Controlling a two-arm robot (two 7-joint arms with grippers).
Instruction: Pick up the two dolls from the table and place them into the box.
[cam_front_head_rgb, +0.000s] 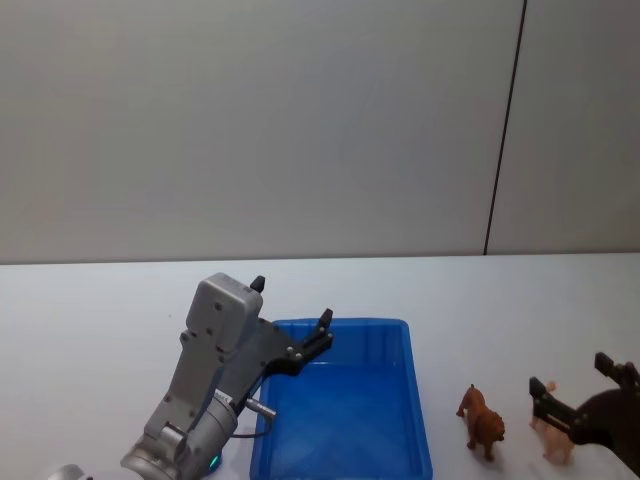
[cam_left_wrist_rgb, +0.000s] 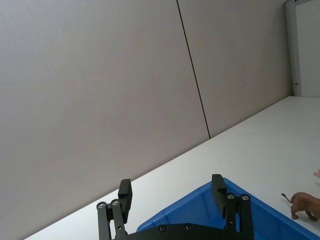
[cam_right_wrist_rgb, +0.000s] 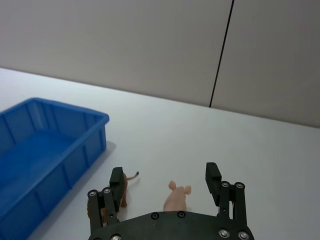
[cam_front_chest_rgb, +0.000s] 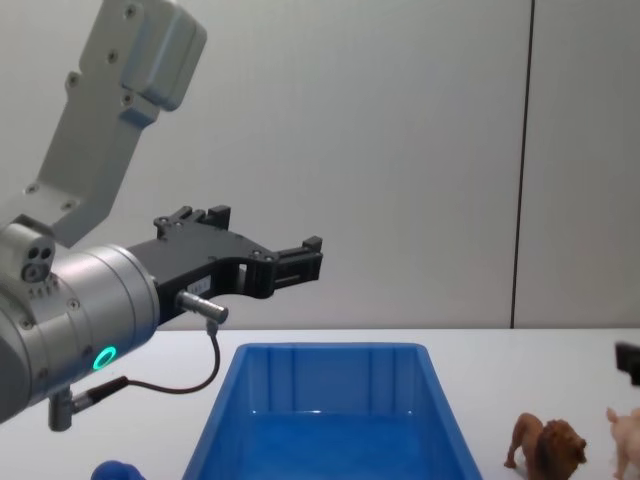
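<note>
Readiness explains it: your right gripper (cam_right_wrist_rgb: 165, 172), wide open, frames the pink toy animal (cam_right_wrist_rgb: 176, 199) at the box's (cam_front_head_rgb: 345, 324) 3 o'clock. Left gripper (cam_front_head_rgb: 292, 300) hangs open over the box.

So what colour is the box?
The box is bright blue; head view shows it best.

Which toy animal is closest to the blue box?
The brown lion. It stands nearer the blue box, with a gap of bare table between them, while the pink animal stands farther off, on the lion's other side.

A grey wall (cam_front_head_rgb: 250, 120) with a dark vertical seam (cam_front_head_rgb: 505, 125) backs the white table (cam_front_head_rgb: 100, 300).
</note>
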